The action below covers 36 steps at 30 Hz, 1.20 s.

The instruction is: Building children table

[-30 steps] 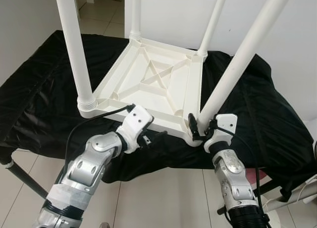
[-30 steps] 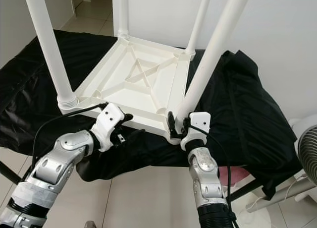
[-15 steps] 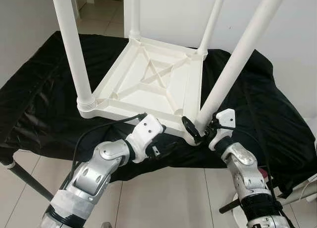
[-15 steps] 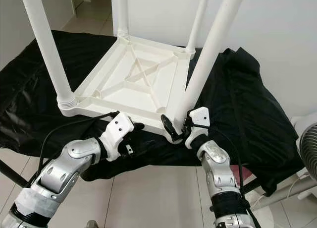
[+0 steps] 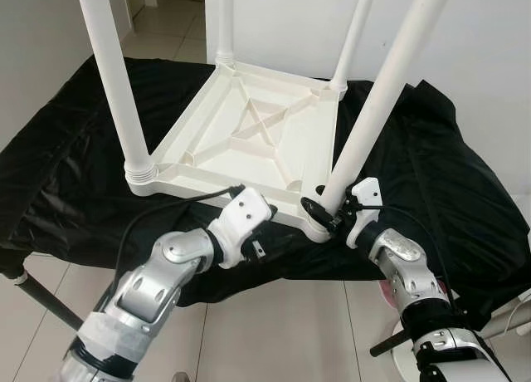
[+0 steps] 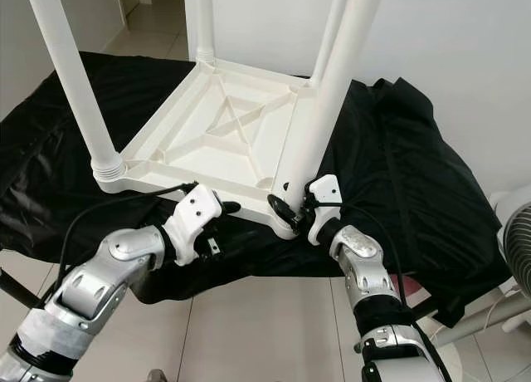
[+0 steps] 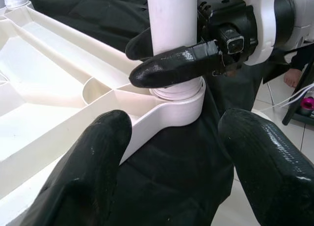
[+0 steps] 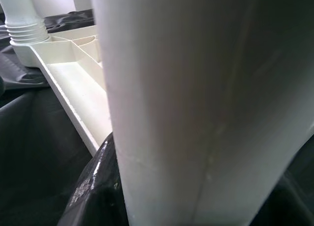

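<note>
Upturned table (image 5: 249,137), right end effector (image 5: 319,214) clamping near leg (image 5: 377,104) base, left end effector (image 7: 171,172) spread wide beside rim.

I am in a home room: pale tiled floor (image 5: 274,332), white wall (image 6: 448,58), doorway (image 5: 166,0) beyond the black-draped stand (image 5: 58,183).
</note>
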### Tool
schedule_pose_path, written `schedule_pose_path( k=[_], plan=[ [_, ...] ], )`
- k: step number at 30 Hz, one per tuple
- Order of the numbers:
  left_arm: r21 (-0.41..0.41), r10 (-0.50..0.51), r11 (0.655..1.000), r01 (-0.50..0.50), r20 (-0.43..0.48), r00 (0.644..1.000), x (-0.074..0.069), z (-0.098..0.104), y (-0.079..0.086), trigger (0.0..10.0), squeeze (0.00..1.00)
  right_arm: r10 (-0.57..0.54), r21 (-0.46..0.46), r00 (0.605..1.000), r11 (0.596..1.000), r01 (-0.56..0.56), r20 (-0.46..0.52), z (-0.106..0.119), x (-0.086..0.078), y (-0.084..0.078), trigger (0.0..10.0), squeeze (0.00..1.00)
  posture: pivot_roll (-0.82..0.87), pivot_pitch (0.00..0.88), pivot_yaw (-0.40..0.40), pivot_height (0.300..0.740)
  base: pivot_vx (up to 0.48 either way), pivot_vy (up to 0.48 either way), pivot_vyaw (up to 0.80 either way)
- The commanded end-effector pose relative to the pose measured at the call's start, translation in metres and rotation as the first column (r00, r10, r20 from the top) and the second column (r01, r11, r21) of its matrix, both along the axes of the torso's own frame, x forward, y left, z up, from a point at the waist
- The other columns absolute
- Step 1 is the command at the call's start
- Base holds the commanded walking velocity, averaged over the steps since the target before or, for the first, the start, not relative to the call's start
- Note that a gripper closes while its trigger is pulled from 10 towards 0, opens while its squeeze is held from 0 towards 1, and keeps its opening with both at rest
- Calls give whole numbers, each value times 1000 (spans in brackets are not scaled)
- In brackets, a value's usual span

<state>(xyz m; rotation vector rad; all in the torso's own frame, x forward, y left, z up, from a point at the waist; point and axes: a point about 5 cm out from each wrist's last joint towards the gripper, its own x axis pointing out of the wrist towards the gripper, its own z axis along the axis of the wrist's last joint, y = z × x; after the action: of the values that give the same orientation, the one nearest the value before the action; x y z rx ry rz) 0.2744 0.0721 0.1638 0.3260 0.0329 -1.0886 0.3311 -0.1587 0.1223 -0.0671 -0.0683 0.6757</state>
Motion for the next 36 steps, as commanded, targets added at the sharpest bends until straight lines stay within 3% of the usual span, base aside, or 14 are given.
schedule_pose_path(
  k=[1,2,3,8,14,20,28,30,33,34,36],
  plan=[
    [13,-120,993,120,-18,993,-4,1,-2,10000,0,-9,-7,1000,1000,9,-20,-3,3,-3,275,0,72,35,-63,740,0,0,0],
    [13,-120,993,120,-18,993,-4,1,-2,10000,0,-9,-7,1000,1000,9,-20,-3,3,-3,275,0,72,35,-63,740,0,0,0],
    [12,-116,993,116,-20,993,-3,1,-2,10000,0,-13,-3,1000,1000,13,-19,-2,3,-3,10000,0,72,37,-63,740,0,0,0],
    [5,-104,995,104,-21,994,-3,1,-2,10000,0,-35,25,999,999,36,-17,0,3,-1,10000,0,74,43,-72,740,0,0,0],
    [-1,-91,996,91,-29,995,-4,-1,1,10000,0,-150,7,988,989,150,-31,-4,2,8,10000,0,63,50,-75,740,0,0,0],
    [0,-89,996,89,-31,996,-1,-2,1,10000,0,-248,55,968,967,250,-41,-7,-7,18,10000,0,51,44,-74,740,0,0,0],
    [-2,-94,996,94,-30,995,0,-1,-1,10000,0,-307,66,951,949,309,-38,-7,-12,21,10000,0,42,39,-64,740,0,0,0],
    [-9,-97,995,97,-26,995,2,0,-3,10000,0,-451,86,891,887,453,-51,-7,-18,24,10000,0,37,33,-60,740,0,0,0],
    [-13,-96,995,96,-24,995,3,1,-3,10000,0,-498,92,865,860,502,-59,-8,-21,26,10000,0,37,33,-60,740,0,0,0],
    [-19,-92,996,92,-24,995,4,1,-4,10000,0,-554,87,830,826,557,-62,-8,-23,29,10000,0,35,35,-61,740,0,0,0],
    [-23,-89,996,88,-23,996,4,2,-4,10000,0,-582,82,811,807,585,-63,-9,-25,31,10000,0,35,35,-61,740,0,0,0]
  ],
)
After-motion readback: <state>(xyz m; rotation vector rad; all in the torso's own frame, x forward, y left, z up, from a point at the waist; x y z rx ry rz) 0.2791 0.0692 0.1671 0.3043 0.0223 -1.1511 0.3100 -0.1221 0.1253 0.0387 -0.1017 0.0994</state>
